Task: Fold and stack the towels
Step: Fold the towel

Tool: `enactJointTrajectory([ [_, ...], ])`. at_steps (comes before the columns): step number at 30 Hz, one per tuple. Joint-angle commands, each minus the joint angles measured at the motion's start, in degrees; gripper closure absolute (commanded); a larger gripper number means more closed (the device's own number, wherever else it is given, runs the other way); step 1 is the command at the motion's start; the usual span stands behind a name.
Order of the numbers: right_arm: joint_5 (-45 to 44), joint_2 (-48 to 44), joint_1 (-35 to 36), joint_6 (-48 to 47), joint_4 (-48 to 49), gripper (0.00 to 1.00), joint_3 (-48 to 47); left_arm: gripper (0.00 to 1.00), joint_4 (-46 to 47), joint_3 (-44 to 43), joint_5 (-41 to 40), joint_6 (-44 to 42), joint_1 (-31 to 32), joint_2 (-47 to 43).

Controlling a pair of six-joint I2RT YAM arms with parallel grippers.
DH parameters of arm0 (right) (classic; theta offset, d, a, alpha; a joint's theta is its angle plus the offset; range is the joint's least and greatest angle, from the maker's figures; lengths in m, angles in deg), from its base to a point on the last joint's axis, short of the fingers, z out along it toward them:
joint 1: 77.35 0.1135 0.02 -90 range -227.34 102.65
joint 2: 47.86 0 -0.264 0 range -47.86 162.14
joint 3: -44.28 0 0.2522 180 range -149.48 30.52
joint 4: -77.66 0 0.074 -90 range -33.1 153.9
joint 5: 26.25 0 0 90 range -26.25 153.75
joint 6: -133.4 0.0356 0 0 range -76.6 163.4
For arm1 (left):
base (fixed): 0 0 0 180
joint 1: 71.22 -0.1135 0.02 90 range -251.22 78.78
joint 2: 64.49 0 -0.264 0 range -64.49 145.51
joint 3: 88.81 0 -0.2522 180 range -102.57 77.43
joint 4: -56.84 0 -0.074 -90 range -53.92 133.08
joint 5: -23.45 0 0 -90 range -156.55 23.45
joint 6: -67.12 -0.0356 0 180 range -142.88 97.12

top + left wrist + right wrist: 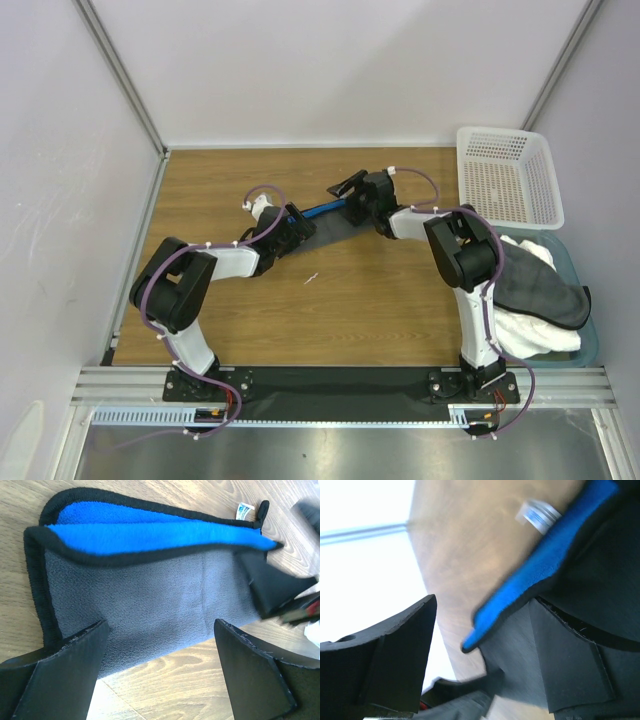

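Near R: white towel (545,338) crumpled in a blue-grey bin (594,340), with a dark cloth (540,285) draped over it. Can't tell if that cloth is a towel.

Mid-table: small grey towel (325,232) with black-bound edge and bright blue inner face. It lies on the wood table (380,310) btwn the two grippers, one long edge turned over so the blue shows. White label (244,511) + loop at one corner.

L gripper (160,625): jaws wide apart, holding nothing, tips at the towel's near edge.

R gripper (484,602): jaws apart. The towel's blue edge lies against one finger and isn't pinched. R wrist view is blurred, so contact is hard to judge.

Far R: white perforated basket (508,178).

Count: 2 sure towels, 1 dark cloth, 1 bin, 1 basket, 2 grippers.
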Motion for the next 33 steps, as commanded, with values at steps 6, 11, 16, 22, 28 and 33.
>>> enactJointTrajectory([
  [6,-2.17,6.63,0.51,-1.37,1.07,0.21,-13.28,0.06,-3.85,1.72,-0.76,-0.46,0.24,1.97],
  [11,1.35,8.67,-0.11,-4.17,-1.3,0.22,-20.4,0.06,-3.32,2.78,-0.59,-0.73,0.42,0.92],
  [16,6.7,7.18,-1.51,-12.78,-7.19,0.22,-24.89,0.07,-2.97,2.43,-0.32,-2.75,1.29,-0.93],
  [22,6.37,0.5,-1.78,-24.73,-17.21,0.22,-17.61,0.07,-4.46,-1.34,-3.31,-6.88,5.69,-1.64],
  [28,-0.74,-7.94,-2.39,-31.42,-20.55,0.23,-3.83,0.08,-6.13,-5.3,-0.5,-9.51,8.76,3.1],
  [33,-3.22,-7.95,-3.27,-33.53,-22.23,0.24,-2.39,0.09,-6.31,-6.54,2.66,-12.23,10.78,3.99],
])
